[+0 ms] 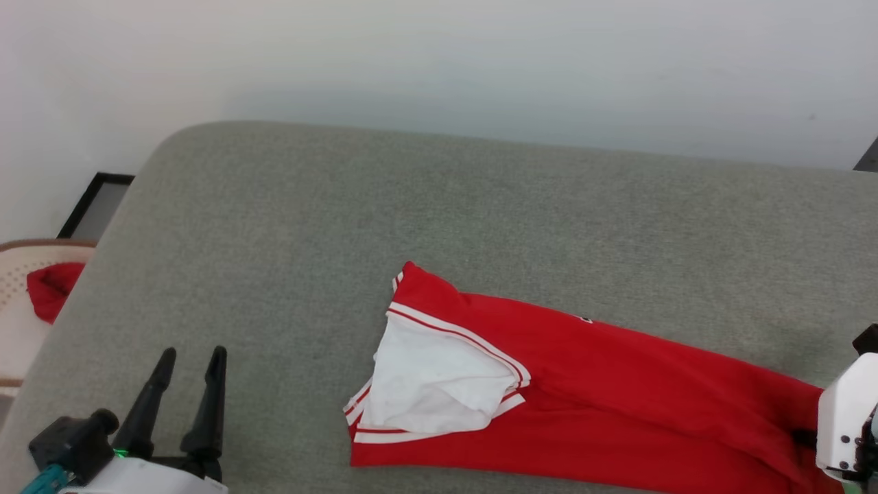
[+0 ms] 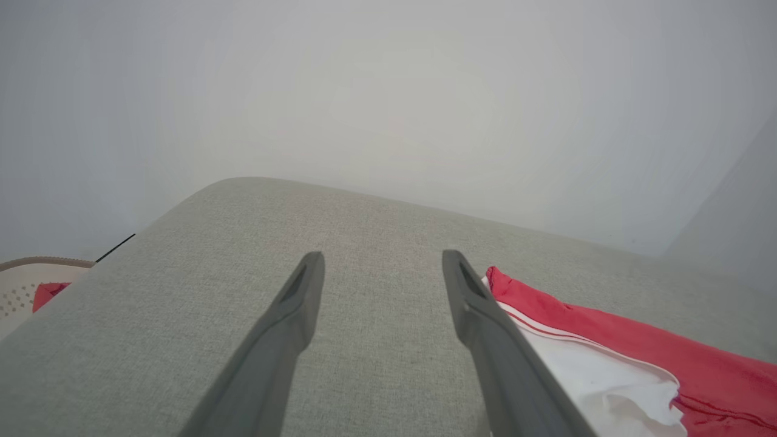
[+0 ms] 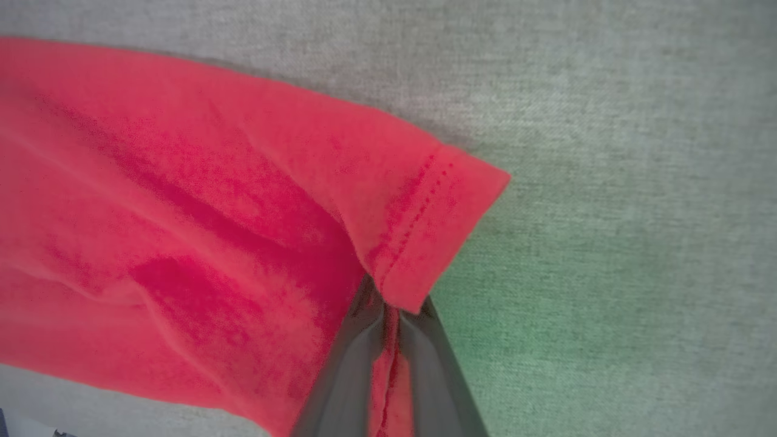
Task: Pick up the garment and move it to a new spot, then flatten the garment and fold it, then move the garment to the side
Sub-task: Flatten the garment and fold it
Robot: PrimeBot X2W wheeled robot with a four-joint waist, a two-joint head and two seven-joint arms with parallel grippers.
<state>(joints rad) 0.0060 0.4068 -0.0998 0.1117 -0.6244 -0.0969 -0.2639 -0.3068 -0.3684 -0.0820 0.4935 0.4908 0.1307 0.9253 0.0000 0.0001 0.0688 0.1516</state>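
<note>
The red garment lies folded lengthwise on the grey cushion, its white sleeve with striped trim on top at the left end. My right gripper is shut on the garment's hem end, red cloth pinched between its fingers; in the head view its white wrist sits at the garment's right end. My left gripper stands open over bare cushion, left of the sleeve and apart from it. In the left wrist view the garment lies just right of the right finger.
A pale perforated basket holding a red cloth stands beyond the cushion's left edge, with a dark frame behind it. A white wall rises behind the cushion.
</note>
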